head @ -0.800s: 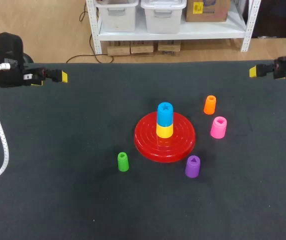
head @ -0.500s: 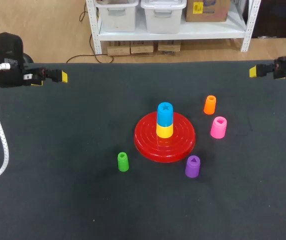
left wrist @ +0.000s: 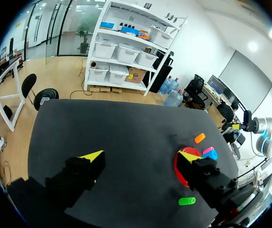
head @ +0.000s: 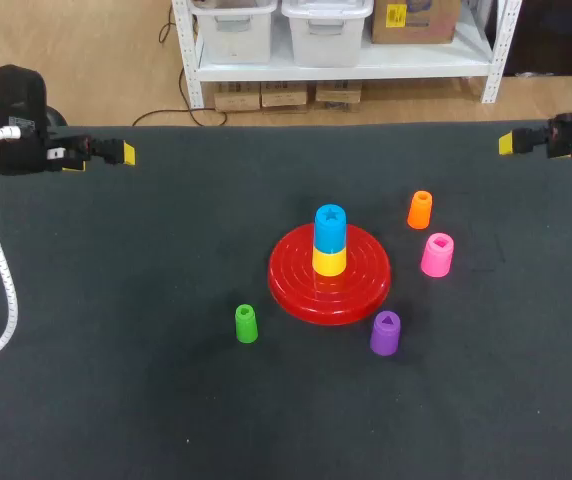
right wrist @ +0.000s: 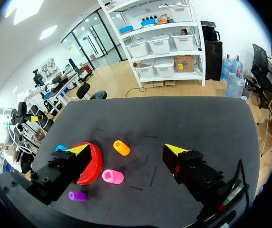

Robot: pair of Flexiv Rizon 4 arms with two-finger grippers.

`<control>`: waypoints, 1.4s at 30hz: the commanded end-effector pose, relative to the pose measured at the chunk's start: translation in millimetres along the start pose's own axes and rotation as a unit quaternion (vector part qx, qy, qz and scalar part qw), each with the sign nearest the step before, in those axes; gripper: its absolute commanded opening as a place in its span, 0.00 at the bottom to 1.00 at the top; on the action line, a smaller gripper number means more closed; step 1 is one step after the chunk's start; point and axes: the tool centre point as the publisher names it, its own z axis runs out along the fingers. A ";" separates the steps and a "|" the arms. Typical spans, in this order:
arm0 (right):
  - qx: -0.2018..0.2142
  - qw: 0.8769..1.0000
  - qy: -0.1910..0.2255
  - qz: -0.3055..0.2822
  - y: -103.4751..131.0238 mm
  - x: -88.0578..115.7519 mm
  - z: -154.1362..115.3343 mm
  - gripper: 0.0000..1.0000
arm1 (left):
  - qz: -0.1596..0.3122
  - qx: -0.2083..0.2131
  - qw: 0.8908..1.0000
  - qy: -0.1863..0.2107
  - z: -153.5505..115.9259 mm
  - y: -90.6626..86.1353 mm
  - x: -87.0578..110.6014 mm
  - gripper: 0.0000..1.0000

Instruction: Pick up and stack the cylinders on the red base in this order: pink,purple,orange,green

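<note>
The red base (head: 296, 290) sits mid-table, carrying a yellow cylinder (head: 329, 263) with a blue one (head: 330, 226) on top. The orange cylinder (head: 420, 209) and the pink cylinder (head: 437, 254) stand to its right. In front of it stand the purple cylinder (head: 385, 333) at the right and the green cylinder (head: 246, 324) at the left. My left gripper (head: 124, 153) hangs open at the far left edge, holding nothing (left wrist: 140, 156). At the far right edge my right gripper (head: 507, 143) is open and holds nothing (right wrist: 126, 149). Ahead of it lie the orange (right wrist: 121, 147), pink (right wrist: 112, 176) and purple (right wrist: 77, 195) cylinders.
The black table (head: 116, 400) spreads wide around the base. A white cable (head: 1, 270) hangs along my left arm over the table's left edge.
</note>
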 end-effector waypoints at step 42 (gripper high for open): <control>0.000 1.000 0.000 0.000 0.0 0.0 0.0 1.00 | 0.466 0.114 0.877 -0.020 -44.3 -37.0 13.9 1.00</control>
